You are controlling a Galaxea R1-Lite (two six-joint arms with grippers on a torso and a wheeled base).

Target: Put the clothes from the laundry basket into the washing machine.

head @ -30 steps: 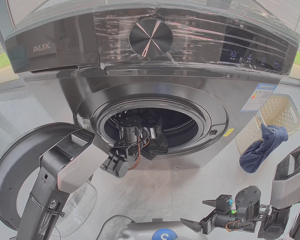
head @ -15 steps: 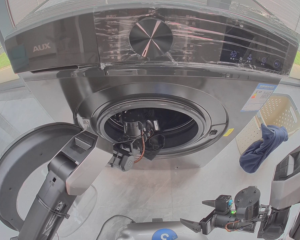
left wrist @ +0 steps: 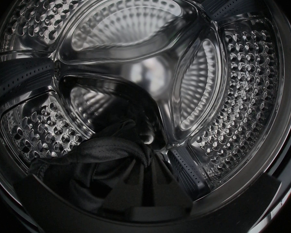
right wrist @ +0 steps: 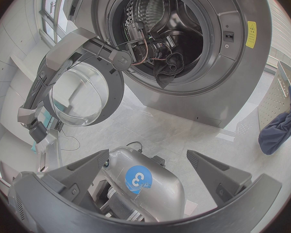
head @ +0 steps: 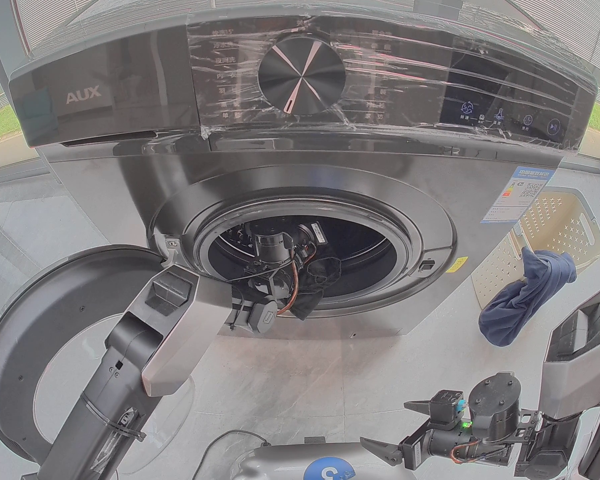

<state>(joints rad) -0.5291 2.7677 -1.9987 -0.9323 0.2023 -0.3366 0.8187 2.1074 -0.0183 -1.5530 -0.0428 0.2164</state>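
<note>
Dark grey front-loading washing machine (head: pixel 300 168), standing on the pale tiled floor (head: pixel 353 381) and taking up most of the head view. Control panel across the top wrapped in clear film. Round door (head: pixel 20 341) swung fully open on the machine's left side, with its clear bowl (right wrist: pixel 77 94) turned outward. Behind the open port, a steel drum (left wrist: pixel 249 81), dimpled and perforated, with dark ribbed paddles along its wall.

Cream perforated laundry basket (head: pixel 567 225) near the floor's right edge, just beside the machine's right front corner; cannot tell how far tilted. Navy garment (head: pixel 523 295) draped over the basket's near rim and hanging down its outer side.

Round metallic dial (head: pixel 302 75) at the middle of the control panel.

Black garment (right wrist: pixel 168 70) at the port's lower lip, bunched at the top, with one loose end hanging out over the rim and the rest just inside. Seen from the left wrist view as a dark twist low in the drum mouth, in front of the shiny back wall.

Left gripper (head: pixel 323 265) reached through the port into the drum mouth, clamped on the black garment's bunched upper end. Right gripper (head: pixel 399 428) low near the floor's front edge, well apart from both machine and basket, with fingers (right wrist: pixel 84 169) spread wide and holding nothing.

Small yellow sticker (head: pixel 457 265) on the machine's front, right of the port. Thin dark cable (head: pixel 227 438) lying on the floor at the front edge.
</note>
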